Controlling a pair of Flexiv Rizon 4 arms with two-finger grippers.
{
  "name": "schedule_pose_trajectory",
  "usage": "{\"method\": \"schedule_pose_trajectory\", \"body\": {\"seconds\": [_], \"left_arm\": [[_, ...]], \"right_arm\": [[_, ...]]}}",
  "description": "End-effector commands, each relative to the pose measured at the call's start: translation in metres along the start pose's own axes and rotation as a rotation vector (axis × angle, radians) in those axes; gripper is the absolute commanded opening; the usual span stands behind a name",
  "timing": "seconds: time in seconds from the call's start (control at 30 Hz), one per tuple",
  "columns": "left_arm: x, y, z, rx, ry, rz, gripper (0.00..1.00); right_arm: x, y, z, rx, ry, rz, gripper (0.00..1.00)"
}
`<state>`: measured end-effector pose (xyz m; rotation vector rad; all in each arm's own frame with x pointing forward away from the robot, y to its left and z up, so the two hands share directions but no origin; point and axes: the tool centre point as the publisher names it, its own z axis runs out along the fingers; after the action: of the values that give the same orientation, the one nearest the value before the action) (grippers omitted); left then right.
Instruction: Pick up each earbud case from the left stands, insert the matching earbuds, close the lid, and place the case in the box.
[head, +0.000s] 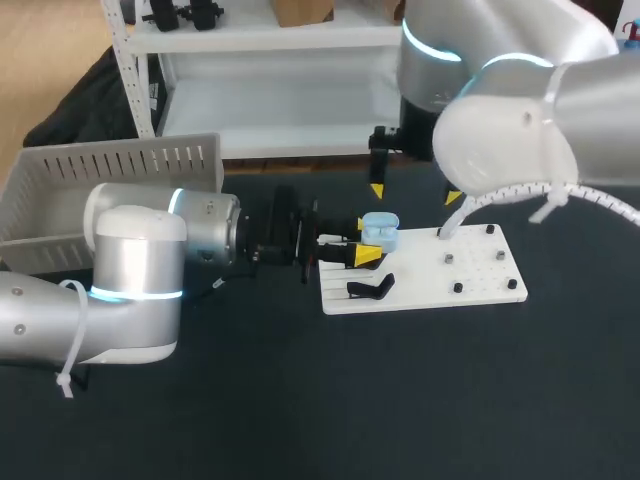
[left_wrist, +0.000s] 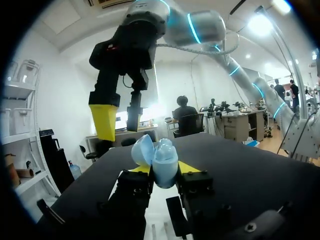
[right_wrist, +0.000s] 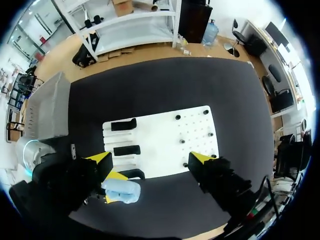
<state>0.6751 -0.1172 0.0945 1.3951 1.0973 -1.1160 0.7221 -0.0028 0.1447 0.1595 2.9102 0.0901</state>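
A light blue earbud case (head: 380, 231) is held just over the left end of the white board (head: 430, 285), and its lid looks open. My left gripper (head: 364, 255) is shut on the earbud case (left_wrist: 159, 159), one yellow tip on each side. My right gripper (head: 416, 194) hangs open above and behind the case, nothing between its fingers. In the left wrist view the right gripper (left_wrist: 119, 127) stands over the case. In the right wrist view, the case (right_wrist: 121, 190) lies below my right gripper (right_wrist: 151, 160), off toward one finger. Earbuds are seen inside.
A black stand (head: 371, 288) lies on the board near the case, and two more stands (right_wrist: 124, 124) show in the right wrist view. Small black pegs (head: 457, 287) dot the board's right half. A grey slotted box (head: 100, 185) stands at the far left.
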Motion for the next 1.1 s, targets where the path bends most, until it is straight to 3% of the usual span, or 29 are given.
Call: {"method": "schedule_pose_trajectory", "body": {"seconds": [0.03, 0.33, 0.83, 1.0, 1.1], "left_arm": [[0.0, -0.001, 0.001, -0.006, 0.0, 0.001, 0.0], [0.0, -0.001, 0.001, -0.006, 0.0, 0.001, 0.0], [0.0, -0.001, 0.001, -0.006, 0.0, 0.001, 0.0], [0.0, -0.001, 0.001, -0.006, 0.0, 0.001, 0.0], [0.0, -0.001, 0.001, -0.006, 0.0, 0.001, 0.0]], "right_arm": [[-0.004, -0.002, 0.008, 0.013, 0.04, 0.005, 1.0], [0.015, -0.008, 0.014, 0.024, 0.099, -0.005, 1.0], [0.04, -0.009, 0.003, 0.025, 0.145, -0.027, 1.0], [0.042, -0.01, 0.0, 0.02, 0.137, -0.024, 1.0], [0.038, -0.013, -0.006, 0.01, 0.092, -0.008, 1.0]]}}
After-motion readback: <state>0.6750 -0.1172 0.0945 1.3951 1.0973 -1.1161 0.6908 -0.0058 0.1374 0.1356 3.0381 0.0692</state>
